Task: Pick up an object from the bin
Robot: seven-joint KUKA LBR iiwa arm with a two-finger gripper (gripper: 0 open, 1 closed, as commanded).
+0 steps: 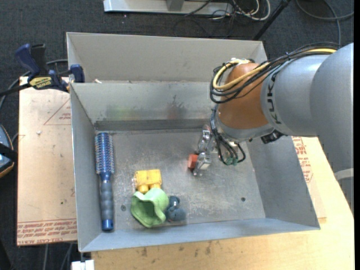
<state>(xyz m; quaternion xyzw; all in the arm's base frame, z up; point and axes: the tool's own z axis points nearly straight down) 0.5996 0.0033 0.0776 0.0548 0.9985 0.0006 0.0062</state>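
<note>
My gripper (200, 161) hangs low over the middle of the bin floor, below the orange wrist cover. A small red-orange thing (192, 161) sits right against the gripper's tip on its left side; whether it is gripped or only touching I cannot tell. Farther to the lower left lie a yellow block-like toy (147, 179) and a crumpled green soft thing (149, 207), both well apart from the gripper.
A blue hairbrush (104, 179) lies along the bin's left wall, bristles toward the back. A small blue-grey thing (175, 207) rests against the green one. The arm enters from the right over the bin's right wall, cables looping at the wrist.
</note>
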